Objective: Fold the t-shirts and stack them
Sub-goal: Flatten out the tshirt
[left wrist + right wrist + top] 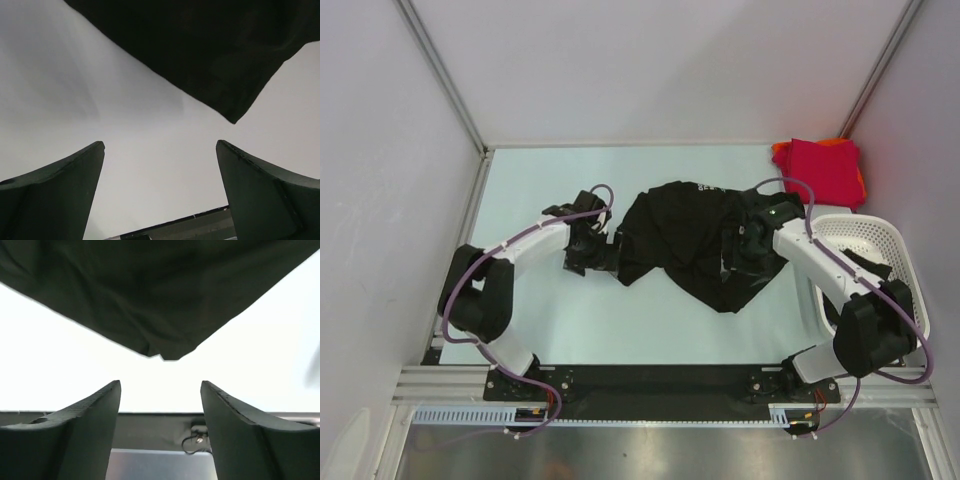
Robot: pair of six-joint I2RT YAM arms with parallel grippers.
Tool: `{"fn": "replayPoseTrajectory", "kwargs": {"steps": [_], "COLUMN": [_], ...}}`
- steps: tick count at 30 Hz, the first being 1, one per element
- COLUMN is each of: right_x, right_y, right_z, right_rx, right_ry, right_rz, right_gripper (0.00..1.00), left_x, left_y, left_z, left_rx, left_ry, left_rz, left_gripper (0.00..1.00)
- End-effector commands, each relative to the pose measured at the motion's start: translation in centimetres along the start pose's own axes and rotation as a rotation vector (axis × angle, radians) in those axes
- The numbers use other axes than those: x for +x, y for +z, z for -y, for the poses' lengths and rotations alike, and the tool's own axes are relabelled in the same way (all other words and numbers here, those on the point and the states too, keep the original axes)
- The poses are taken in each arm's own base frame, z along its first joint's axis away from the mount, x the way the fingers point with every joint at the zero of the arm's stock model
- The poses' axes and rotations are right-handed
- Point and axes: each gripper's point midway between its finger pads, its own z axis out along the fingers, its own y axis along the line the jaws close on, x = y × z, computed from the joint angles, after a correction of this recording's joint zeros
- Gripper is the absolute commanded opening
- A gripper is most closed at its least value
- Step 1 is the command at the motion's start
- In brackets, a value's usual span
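Observation:
A black t-shirt lies crumpled in the middle of the table. My left gripper sits at its left edge, open; in the left wrist view the black t-shirt hangs ahead of the gripper, with nothing between the fingers. My right gripper is over the shirt's right side. Its jaws stand apart and empty, and a corner of the black cloth is just beyond the tips. A crimson red shirt lies folded on an orange one at the back right.
A white lattice basket stands at the right edge, close beside the right arm. Grey walls enclose the table on three sides. A black rail runs along the near edge between the arm bases.

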Motion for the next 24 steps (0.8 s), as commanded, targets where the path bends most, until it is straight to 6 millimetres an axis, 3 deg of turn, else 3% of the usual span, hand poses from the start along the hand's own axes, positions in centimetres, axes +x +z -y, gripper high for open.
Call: {"fn": "replayPoseTrajectory", "kwargs": {"steps": [1,6,10,13,19,24], "right_x": [1.1,-0.2,-1.8,-2.3,-3.4,-4.6], "right_y": [1.4,4.9,6.2,7.6,8.6,8.9], "right_z": [-3.2,-4.9,-7.5,-8.3,-9.1,-8.7], "right_rx": [-0.098,-0.004,-0.008,0.028,0.052,0.116], "right_ry": [0.017,-0.069,-0.122,-0.168,-0.206,-0.252], "right_rz": [-0.029,-0.03,-0.035,-0.031,-0.012,0.014], "right_gripper": [0.69,0.72,0.72,0.72,0.72,0.71], "left_x": [0.6,-0.9,-3.1,-4.7,-7.8,-8.7], "left_y": [0.4,0.4,0.1,0.6,0.9,1.4], "left_z": [-0.3,-0.5,-0.5,-0.8,-0.7,-0.7], "left_rx": [0.006,-0.015,-0.043,-0.064,-0.071,-0.074], "left_ry": [0.026,0.026,0.034,0.039,0.048,0.059], "left_rz": [0.008,0.058,0.097,0.101,0.129,0.118], "left_gripper": [0.99,0.99,1.0,1.0,1.0,1.0]}}
